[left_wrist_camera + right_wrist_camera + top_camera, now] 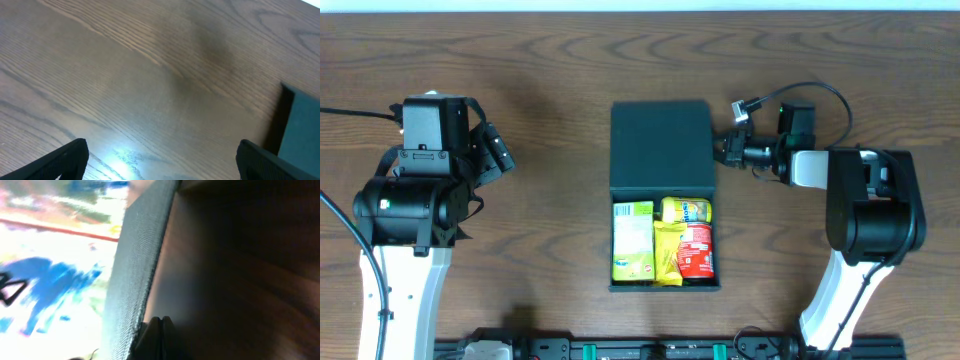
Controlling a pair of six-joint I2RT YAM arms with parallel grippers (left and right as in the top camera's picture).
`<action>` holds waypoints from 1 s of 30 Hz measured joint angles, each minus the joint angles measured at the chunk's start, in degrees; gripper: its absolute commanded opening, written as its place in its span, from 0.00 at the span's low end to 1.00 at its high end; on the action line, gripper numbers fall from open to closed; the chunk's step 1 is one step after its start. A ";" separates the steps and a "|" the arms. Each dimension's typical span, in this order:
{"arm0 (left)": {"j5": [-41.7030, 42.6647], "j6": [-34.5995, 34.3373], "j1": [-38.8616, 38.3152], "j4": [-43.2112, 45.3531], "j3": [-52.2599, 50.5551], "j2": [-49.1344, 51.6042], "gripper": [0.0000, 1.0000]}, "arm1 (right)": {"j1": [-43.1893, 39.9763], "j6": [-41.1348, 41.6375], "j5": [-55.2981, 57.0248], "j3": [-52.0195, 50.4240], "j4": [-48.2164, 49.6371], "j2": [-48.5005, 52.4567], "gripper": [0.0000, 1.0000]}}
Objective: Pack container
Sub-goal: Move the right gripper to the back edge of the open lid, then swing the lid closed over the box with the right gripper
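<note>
Right fingers (728, 151) clenched empty, tips seemingly touching the container (660, 130) lid edge. Lift flap from beneath, swing slowly over snacks (663, 240). Left fingers (492, 148) splayed above counter (550, 60).

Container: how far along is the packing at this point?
Done: a green-yellow carton, a yellow packet and a red packet lie inside the container. In hand: the right claw, shut, sits at the right edge of the open lid. To do: close the lid; the left claw stands open, apart.
</note>
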 measured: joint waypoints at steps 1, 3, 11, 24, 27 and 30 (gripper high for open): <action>0.00 -0.02 0.00 0.00 0.00 0.00 0.95 | 0.02 0.87 -1.40 0.04 1.55 0.00 0.01; 0.00 -0.02 0.00 0.00 0.00 0.00 0.95 | 0.02 2.47 -3.87 0.09 4.13 0.00 0.01; 0.00 -0.02 0.00 0.00 0.00 0.00 0.95 | 0.28 5.09 -8.44 0.09 5.05 -2.43 0.01; 0.00 -0.02 0.00 0.00 0.00 0.00 0.95 | 1.53 9.38 -14.14 0.11 5.49 -29.18 0.01; 0.00 -0.02 0.00 0.00 0.00 0.00 0.95 | 1.95 10.47 -15.08 0.11 5.46 -34.29 0.01; 0.00 -0.02 0.00 0.00 0.00 0.00 0.95 | 2.14 11.39 -15.69 0.11 5.46 -39.54 0.01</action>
